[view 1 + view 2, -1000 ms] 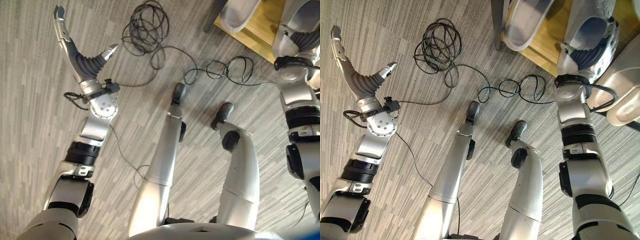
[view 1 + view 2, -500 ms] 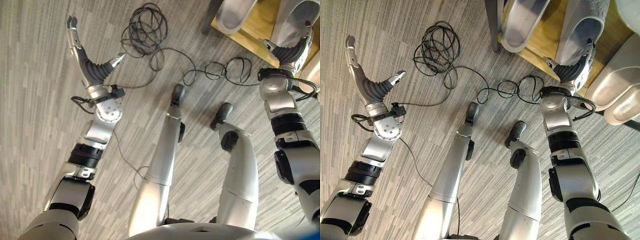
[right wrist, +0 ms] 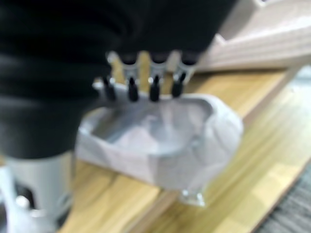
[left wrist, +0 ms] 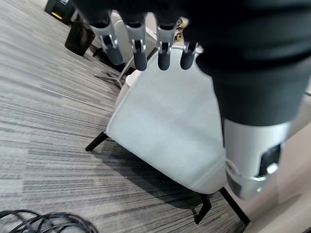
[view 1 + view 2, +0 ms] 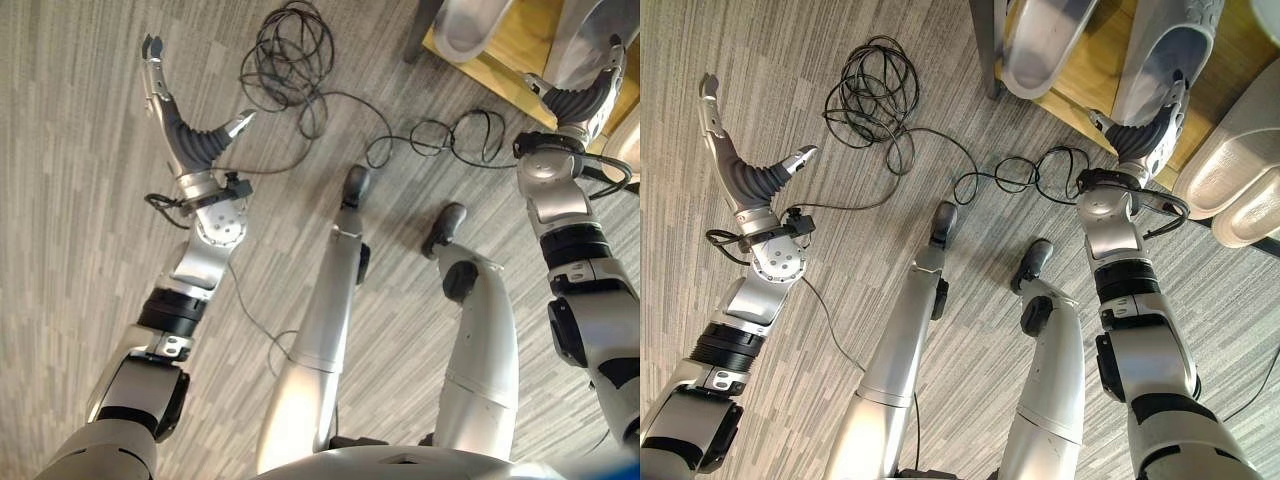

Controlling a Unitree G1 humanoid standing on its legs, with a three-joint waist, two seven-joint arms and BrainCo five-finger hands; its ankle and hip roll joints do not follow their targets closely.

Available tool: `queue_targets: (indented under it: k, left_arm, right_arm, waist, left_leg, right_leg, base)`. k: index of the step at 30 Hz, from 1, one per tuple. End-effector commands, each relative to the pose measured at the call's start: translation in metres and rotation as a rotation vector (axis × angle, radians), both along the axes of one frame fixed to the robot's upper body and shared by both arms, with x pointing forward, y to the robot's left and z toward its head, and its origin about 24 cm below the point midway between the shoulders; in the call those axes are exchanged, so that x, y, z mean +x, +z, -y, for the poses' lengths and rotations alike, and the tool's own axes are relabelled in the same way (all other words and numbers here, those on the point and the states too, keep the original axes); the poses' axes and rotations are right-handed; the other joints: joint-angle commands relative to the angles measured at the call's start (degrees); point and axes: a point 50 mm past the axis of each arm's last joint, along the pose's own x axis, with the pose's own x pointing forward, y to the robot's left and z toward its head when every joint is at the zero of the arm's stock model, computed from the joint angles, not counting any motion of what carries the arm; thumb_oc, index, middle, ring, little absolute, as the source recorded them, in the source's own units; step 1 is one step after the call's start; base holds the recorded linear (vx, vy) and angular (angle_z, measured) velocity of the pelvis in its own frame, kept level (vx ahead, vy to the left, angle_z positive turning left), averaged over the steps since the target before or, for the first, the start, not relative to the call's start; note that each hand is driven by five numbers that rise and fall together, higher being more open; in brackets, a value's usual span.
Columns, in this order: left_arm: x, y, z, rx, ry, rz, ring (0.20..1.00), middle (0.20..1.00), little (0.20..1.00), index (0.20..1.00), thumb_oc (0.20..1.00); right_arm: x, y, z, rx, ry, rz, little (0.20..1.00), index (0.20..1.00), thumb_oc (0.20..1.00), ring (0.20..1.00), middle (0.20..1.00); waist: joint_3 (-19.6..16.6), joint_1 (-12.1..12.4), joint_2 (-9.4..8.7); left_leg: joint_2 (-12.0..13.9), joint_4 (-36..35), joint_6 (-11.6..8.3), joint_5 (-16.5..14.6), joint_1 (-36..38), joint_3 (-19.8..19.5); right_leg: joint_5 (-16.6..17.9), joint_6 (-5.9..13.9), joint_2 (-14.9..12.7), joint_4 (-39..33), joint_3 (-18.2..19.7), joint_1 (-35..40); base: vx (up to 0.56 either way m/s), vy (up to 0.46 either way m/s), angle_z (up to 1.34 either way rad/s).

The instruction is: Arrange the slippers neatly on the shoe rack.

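Observation:
A wooden shoe rack (image 5: 1080, 95) stands at the upper right. Two grey slippers lie on its shelf: one (image 5: 1040, 40) by the rack's dark leg, the other (image 5: 1170, 45) to its right. My right hand (image 5: 1143, 135) is open at the heel of that second slipper (image 3: 160, 141), its straight fingers (image 3: 153, 87) level with the heel's rim; I cannot tell whether they touch it. Two pale slippers (image 5: 1230, 165) lie side by side further right. My left hand (image 5: 740, 170) is open above the floor at the left, holding nothing.
A coil of black cable (image 5: 875, 90) lies on the grey striped carpet (image 5: 840, 260) between my arms, and one strand (image 5: 1025, 175) runs toward the rack. The left wrist view shows a white chair (image 4: 165, 126) on dark legs.
My right hand has drawn back from on top of the grey slipper to its heel. My left arm has swung a little inward. Over the last half second almost nothing moved.

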Motion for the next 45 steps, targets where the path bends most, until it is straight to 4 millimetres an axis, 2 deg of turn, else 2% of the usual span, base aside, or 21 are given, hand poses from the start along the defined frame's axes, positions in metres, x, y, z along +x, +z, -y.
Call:
queue_targets:
  k: [1,15,25,38,45]
  left_arm:
    - [-0.013,-0.022,-0.015,0.008,0.054,-0.031,1.000,1.000,1.000,1.000,1.000]
    - [-0.023,-0.008,-0.015,0.054,0.029,0.026,1.000,1.000,1.000,1.000,1.000]
    - [-0.025,0.008,-0.007,0.102,-0.013,0.068,1.000,1.000,1.000,1.000,1.000]
    - [-0.024,0.001,-0.010,0.100,-0.023,0.034,1.000,1.000,1.000,1.000,1.000]
    - [-0.021,0.000,-0.008,0.115,-0.029,0.015,1.000,1.000,1.000,1.000,1.000]
  right_arm:
    - [0.007,-0.033,-0.015,0.002,0.135,-0.122,1.000,1.000,1.000,1.000,1.000]
    - [0.016,-0.036,-0.027,0.030,0.274,-0.173,1.000,1.000,1.000,1.000,1.000]
    - [0.024,-0.054,-0.041,0.045,0.376,-0.280,1.000,1.000,1.000,1.000,1.000]
    - [0.027,-0.061,-0.058,0.019,0.434,-0.320,1.000,1.000,1.000,1.000,1.000]
    - [0.028,-0.071,-0.075,-0.001,0.500,-0.366,1.000,1.000,1.000,1.000,1.000]
  waist:
    - [-8.3,0.8,2.21]
    - [-8.7,1.8,2.34]
    - [-8.8,2.4,2.35]
    - [-8.6,2.9,2.74]
    - [-8.8,2.9,2.98]
  left_leg:
    - [-0.1,-3.7,1.76,-5.2,0.3,-1.3]
    - [0.0,-2.1,1.60,-5.7,-0.5,-1.1]
    - [0.0,-1.2,1.36,-5.7,-1.0,-1.2]
    - [0.1,-1.3,1.30,-5.8,-0.7,-1.0]
    - [0.3,-0.8,1.19,-6.0,-0.6,-0.9]
  right_leg:
    - [-1.4,4.79,0.9,-1.8,3.4,1.2]
    - [-1.8,4.59,0.9,-0.9,3.6,0.6]
    - [-2.0,4.40,0.8,-0.5,3.5,0.4]
    - [-2.0,4.45,0.9,-0.8,3.4,0.8]
    - [-2.2,4.29,0.9,-0.7,3.5,1.1]
  base:
    - [0.00,0.000,0.00]
    - [0.00,0.000,0.00]
    - [0.00,0.000,0.00]
    - [0.00,0.000,0.00]
    - [0.00,0.000,0.00]
